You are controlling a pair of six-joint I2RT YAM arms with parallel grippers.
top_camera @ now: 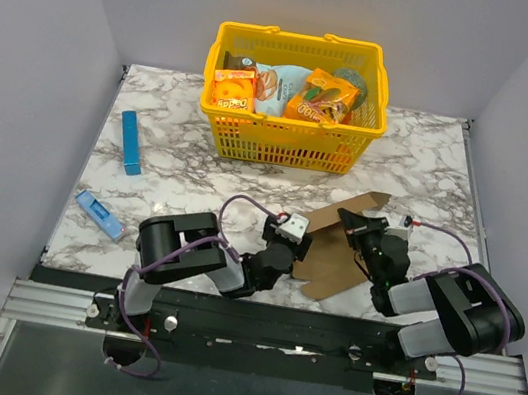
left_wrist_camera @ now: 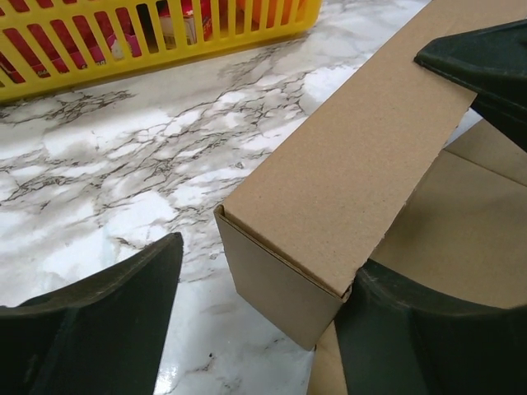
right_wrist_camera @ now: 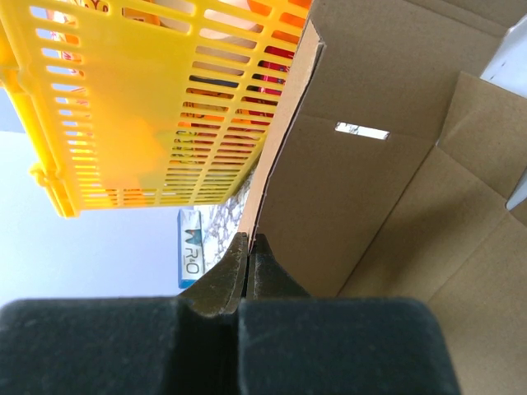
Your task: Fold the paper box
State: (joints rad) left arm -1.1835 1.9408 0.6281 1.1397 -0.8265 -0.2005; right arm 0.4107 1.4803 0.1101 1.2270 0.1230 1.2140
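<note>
The paper box [top_camera: 333, 255] is plain brown cardboard, partly folded, lying on the marble table between the two arms. In the left wrist view one long wall of the paper box [left_wrist_camera: 346, 164] stands up, its near corner between the fingers of my left gripper [left_wrist_camera: 268, 263]. That gripper is open: the right finger [left_wrist_camera: 436, 329] is against the corner and the left finger [left_wrist_camera: 90, 329] is well clear. My right gripper [right_wrist_camera: 249, 239] is shut on the edge of the raised wall of the paper box [right_wrist_camera: 370, 181]. From above it shows at the box's far end [top_camera: 353, 223].
A yellow basket [top_camera: 290, 131] holding orange snack boxes [top_camera: 233, 89] stands at the back of the table, close behind the cardboard. A slim blue box [top_camera: 131, 142] and a second blue item [top_camera: 99, 215] lie at the left. The table's front edge runs just below both arms.
</note>
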